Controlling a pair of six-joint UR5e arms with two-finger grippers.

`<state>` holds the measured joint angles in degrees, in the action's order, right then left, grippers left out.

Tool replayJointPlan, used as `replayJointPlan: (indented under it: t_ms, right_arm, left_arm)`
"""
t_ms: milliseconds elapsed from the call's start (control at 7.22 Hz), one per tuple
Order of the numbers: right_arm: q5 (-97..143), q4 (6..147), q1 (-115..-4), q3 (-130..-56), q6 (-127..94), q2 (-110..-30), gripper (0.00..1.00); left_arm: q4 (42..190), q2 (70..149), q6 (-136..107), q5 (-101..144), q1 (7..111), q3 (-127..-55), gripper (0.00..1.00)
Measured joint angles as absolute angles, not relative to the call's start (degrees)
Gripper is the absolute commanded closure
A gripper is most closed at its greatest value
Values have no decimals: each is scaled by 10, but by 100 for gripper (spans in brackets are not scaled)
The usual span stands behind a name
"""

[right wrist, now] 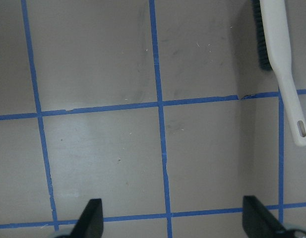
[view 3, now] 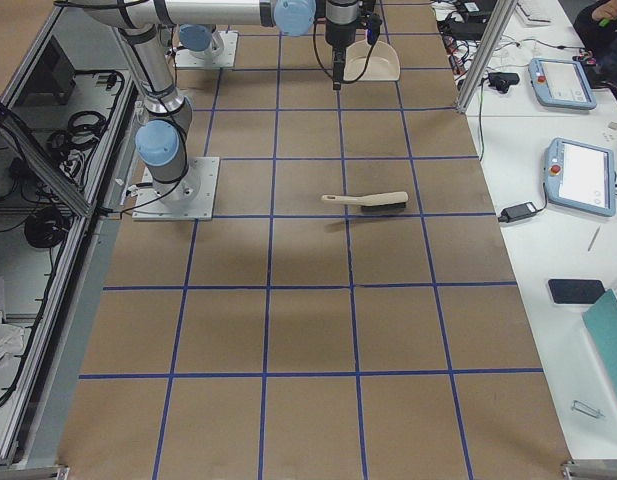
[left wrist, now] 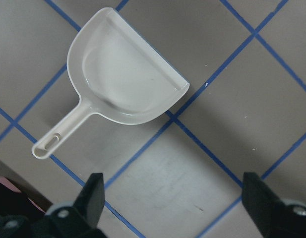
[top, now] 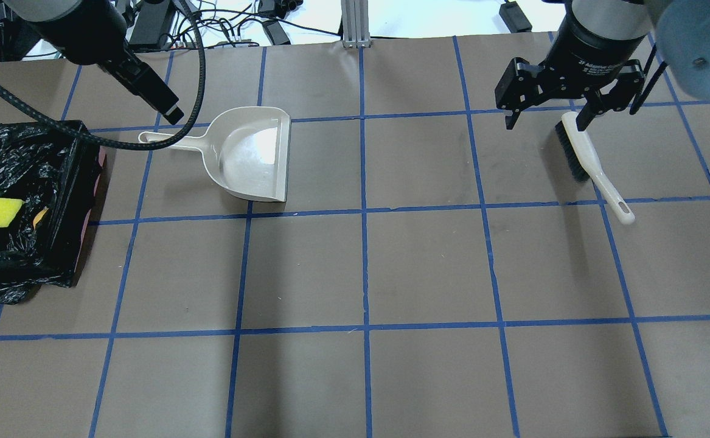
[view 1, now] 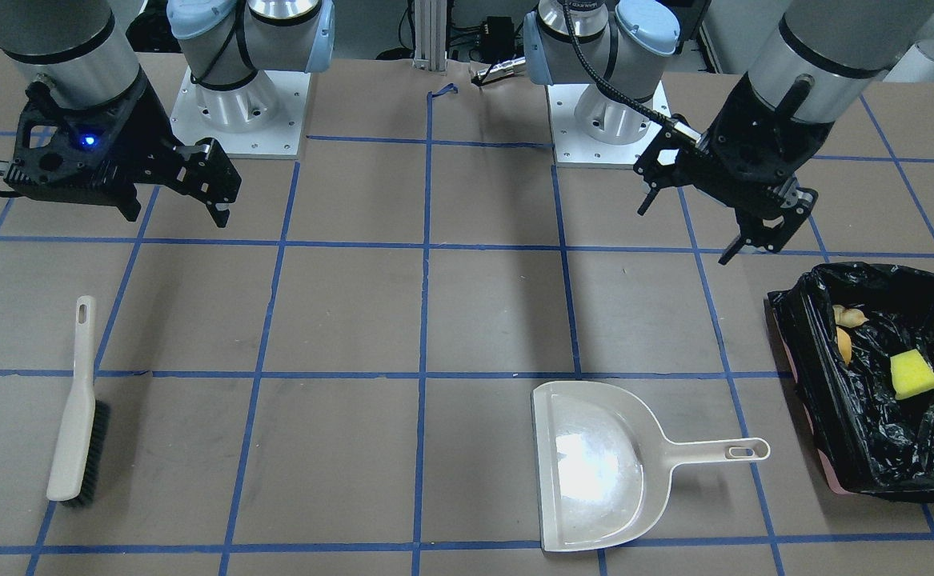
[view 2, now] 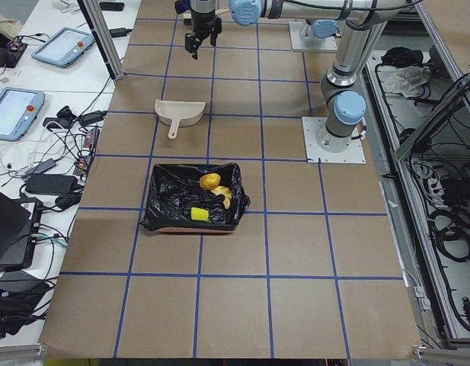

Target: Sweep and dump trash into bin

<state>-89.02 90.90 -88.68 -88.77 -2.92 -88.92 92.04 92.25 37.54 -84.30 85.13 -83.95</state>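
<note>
The bin (view 1: 804, 360), lined with a black bag, stands at the table's end on my left side; it also shows in the overhead view (top: 69, 182). Inside lie the yellow sponge piece (view 1: 913, 374), a pale curved slice (view 1: 851, 318) and a golden-brown potato (view 1: 843, 346). The beige dustpan (view 1: 595, 464) lies empty on the table beside the bin. The brush (view 1: 74, 408) lies on my right side. My left gripper (view 1: 759, 244) is open and empty above the table near the dustpan's handle. My right gripper (top: 544, 125) is open and empty, above the table beside the brush.
The table is brown with a grid of blue tape lines (top: 364, 210). The two arm bases (view 1: 238, 112) stand at the table's robot side. Cables and a metal post (top: 350, 24) lie beyond the far edge in the overhead view.
</note>
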Motion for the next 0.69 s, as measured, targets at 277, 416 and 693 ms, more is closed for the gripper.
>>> replayJointPlan:
  t_ms: [277,416,693]
  right_arm:
    - [-889,907,-887,-888,-30,-889,0]
    - [-890,906,-887,-888,-30,-889,0]
    - [-891,906,-887,-888,-30,-889,0]
  left_arm:
    - [930,883,241,-860,852,-882,0]
    - [931,871,193,-868,853,-899,0]
    - [927,863,151,-882,864,-913,0]
